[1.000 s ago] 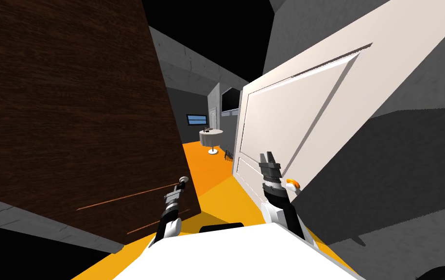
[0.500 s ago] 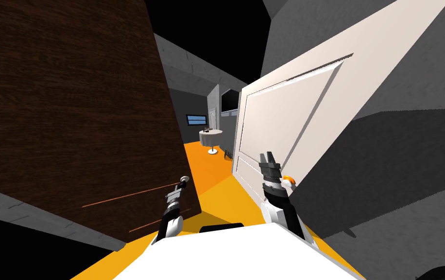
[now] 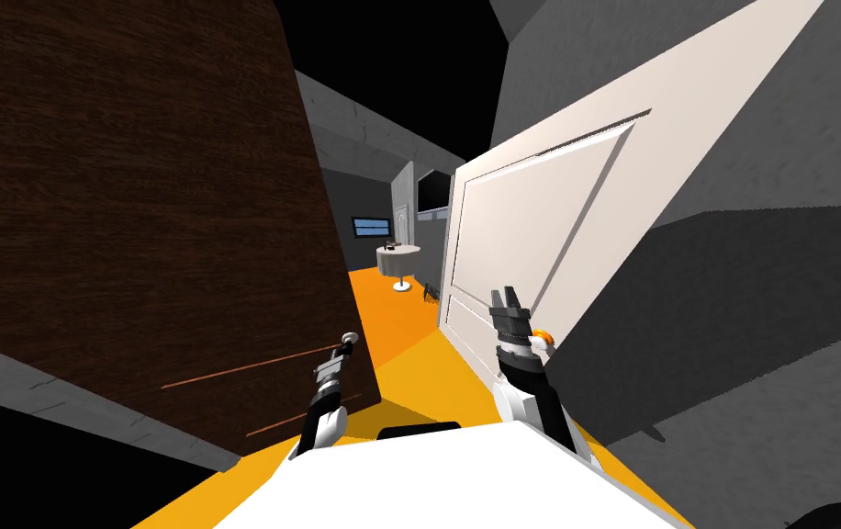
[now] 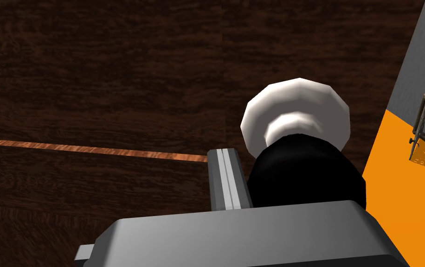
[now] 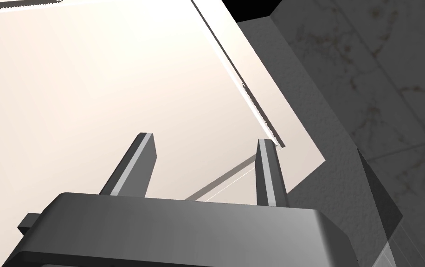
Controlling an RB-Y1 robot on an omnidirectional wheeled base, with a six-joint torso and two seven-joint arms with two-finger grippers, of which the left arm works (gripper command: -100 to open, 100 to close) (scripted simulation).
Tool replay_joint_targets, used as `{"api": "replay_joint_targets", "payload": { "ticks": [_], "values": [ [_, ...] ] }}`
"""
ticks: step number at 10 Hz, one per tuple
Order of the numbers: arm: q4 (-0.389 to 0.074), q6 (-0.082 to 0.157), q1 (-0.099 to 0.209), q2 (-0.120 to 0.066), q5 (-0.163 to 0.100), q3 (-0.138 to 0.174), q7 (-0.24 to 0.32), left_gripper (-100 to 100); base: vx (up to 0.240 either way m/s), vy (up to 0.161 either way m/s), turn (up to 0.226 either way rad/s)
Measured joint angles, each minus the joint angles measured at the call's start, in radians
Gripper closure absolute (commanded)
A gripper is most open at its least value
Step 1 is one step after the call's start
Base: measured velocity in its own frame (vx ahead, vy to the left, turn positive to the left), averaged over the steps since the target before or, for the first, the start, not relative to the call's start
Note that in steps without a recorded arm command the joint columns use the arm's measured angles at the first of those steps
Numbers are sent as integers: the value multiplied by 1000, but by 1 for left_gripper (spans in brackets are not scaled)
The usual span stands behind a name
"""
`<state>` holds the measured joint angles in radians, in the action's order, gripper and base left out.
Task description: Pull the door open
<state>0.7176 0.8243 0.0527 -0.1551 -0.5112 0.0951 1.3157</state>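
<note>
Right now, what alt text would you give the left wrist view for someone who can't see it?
The left gripper is shut beside a white round knob with a black neck, on a dark brown wooden door. Orange floor and a grey wall show past the door's edge.

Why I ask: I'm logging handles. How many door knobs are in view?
2. A white knob on the brown door, beside the closed left hand; an orange knob at the white door's edge, beside the open right hand. Farther ones may be hidden.
</note>
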Motion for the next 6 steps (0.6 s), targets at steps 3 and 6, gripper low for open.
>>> {"api": "replay_joint_targets", "payload": {
  "ticks": [3,6],
  "values": [
    [45,-24,-21,5,-5,10,-20,-100,15,4,31],
    [42,15,-53,2,-15,27,-10,100,56,-20,16]
  ]
}}
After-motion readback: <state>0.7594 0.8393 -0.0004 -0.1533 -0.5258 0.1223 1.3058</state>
